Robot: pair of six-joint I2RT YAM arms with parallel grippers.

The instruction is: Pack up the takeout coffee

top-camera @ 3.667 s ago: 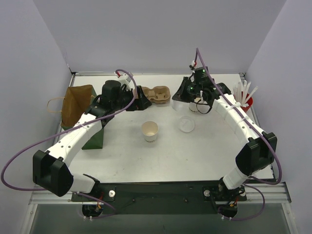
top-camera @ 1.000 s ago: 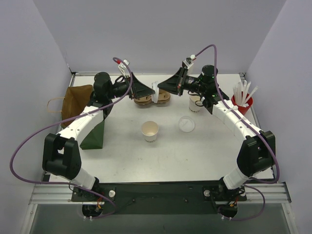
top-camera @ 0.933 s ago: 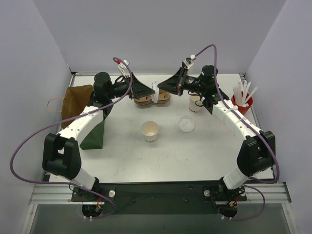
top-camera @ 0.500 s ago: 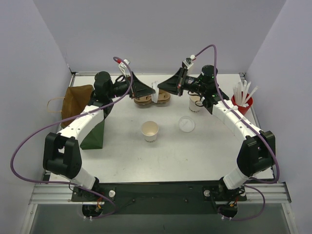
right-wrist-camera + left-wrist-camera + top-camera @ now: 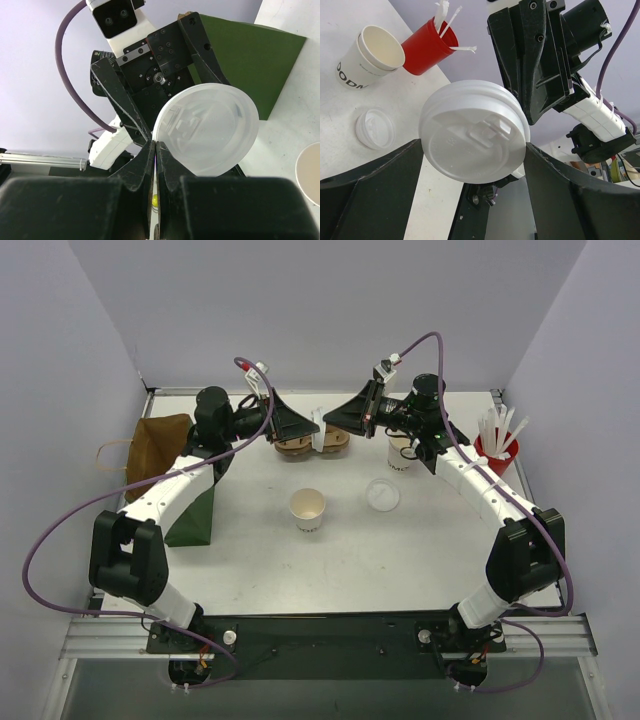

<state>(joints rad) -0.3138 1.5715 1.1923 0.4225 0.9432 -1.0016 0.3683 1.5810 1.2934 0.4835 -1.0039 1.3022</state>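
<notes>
The lid [image 5: 318, 430] is hanging on edge in the air at the table's [image 5: 420, 560] 12 o'clock, overlapping the carrier [image 5: 296, 447] in the top view. The right gripper [image 5: 155, 144] is reaching in from 3 o'clock and pinching the lid's rim, its fingers pressed together on it. The left gripper [image 5: 474, 146] is facing the lid from 9 o'clock with its jaws standing wide, one finger at each side of the rim; whether they are pressing on it I cannot tell. A cup [image 5: 308, 508] is standing upright and uncovered near the table's middle, at 6 o'clock from the held lid. A second lid [image 5: 382, 494] is lying flat on the table at 3 o'clock from that cup, near it but apart. A second cup [image 5: 401, 452], also uncovered and showing dark print on its side, is standing at 12 o'clock from the second lid. The red cup [image 5: 497, 448] is sitting at 3 o'clock from the second cup, close to the table's right edge, with sticks [image 5: 503, 424] poking out of it. A green bag with a brown inside [image 5: 160, 448] is standing open at the table's 9 o'clock edge. It is partly under the left arm.
</notes>
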